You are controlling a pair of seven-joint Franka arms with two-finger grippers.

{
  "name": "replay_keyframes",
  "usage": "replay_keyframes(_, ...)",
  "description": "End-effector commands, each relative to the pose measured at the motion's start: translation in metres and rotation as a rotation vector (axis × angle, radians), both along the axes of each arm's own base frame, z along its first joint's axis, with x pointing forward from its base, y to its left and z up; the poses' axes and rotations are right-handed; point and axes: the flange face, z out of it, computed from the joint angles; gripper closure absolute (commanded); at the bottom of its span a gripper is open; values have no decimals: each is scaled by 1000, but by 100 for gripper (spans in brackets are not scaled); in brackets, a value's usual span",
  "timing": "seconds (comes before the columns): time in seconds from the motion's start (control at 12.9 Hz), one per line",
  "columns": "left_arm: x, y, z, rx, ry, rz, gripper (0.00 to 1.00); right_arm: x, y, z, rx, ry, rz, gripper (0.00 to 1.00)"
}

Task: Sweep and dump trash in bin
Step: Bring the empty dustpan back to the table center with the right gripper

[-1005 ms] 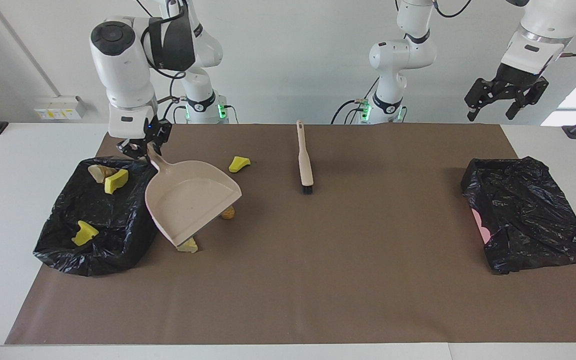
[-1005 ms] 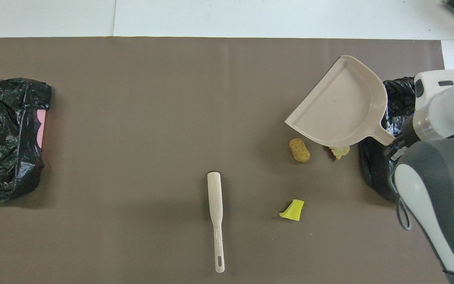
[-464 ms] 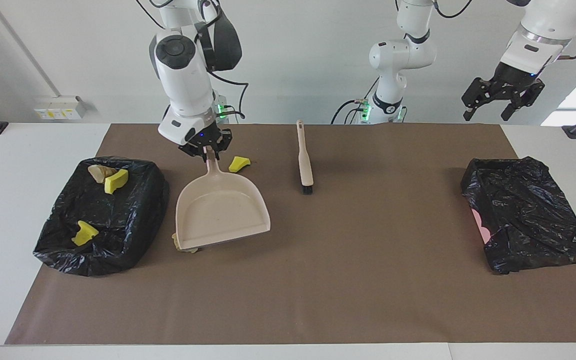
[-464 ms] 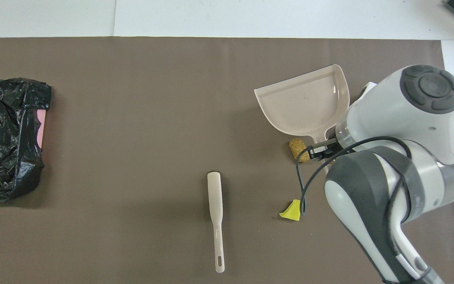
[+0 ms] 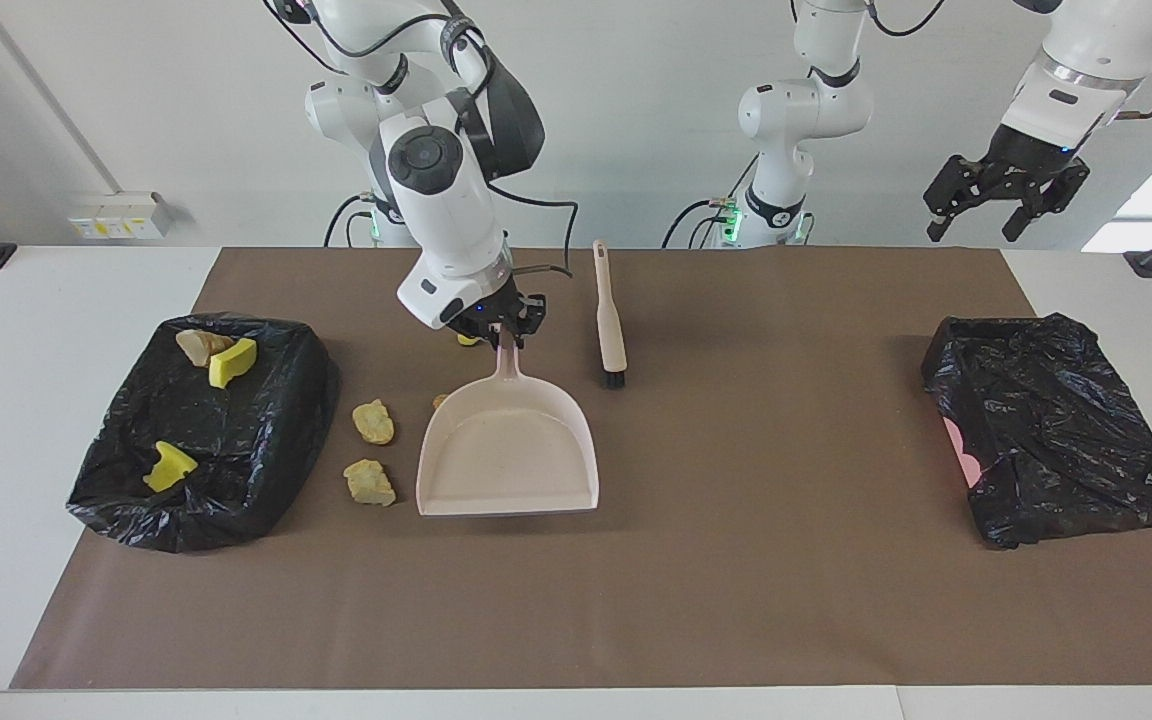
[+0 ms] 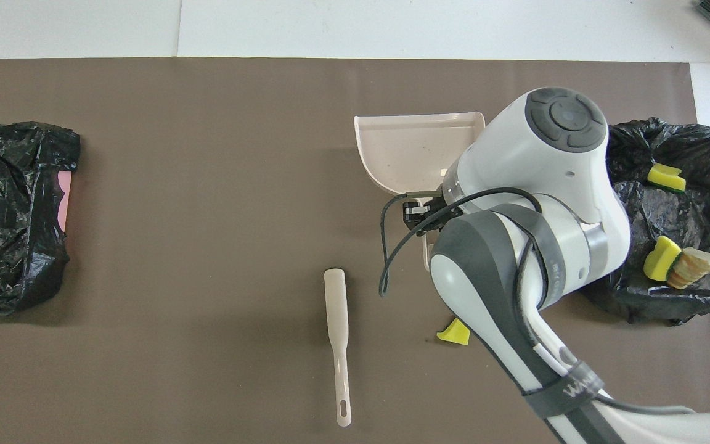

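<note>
Trash lies on the counter beside the dustpan, whose handle the right end effector clamps. Left end effector waits spread wide, holding nothing.

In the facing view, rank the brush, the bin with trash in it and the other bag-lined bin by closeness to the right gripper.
From the right gripper, shut on the dustpan handle:
1. Brush, beside it.
2. Bin with trash, right arm's end.
3. Other bin, left arm's end.

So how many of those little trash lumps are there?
7 lumps: three in the bin, two on the mat beside it, one brown half-hidden by the dustpan, one yellow nearer the robots than it. More may be hidden.
</note>
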Motion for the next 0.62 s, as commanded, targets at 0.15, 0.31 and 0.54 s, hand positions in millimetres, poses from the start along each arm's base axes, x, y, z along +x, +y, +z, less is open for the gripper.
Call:
replay_keyframes(0.15, -6, 3, 3, 0, 6, -2, 0, 15, 64, -43, 30, -2, -73, 100)
replay_keyframes(0.31, -6, 2, 3, 0, 6, -4, 0, 22, 90, -71, 25, 0, -44, 100)
replay_keyframes(0.54, -6, 2, 3, 0, 6, -4, 0, 29, 113, -105, -29, -41, 16, 100)
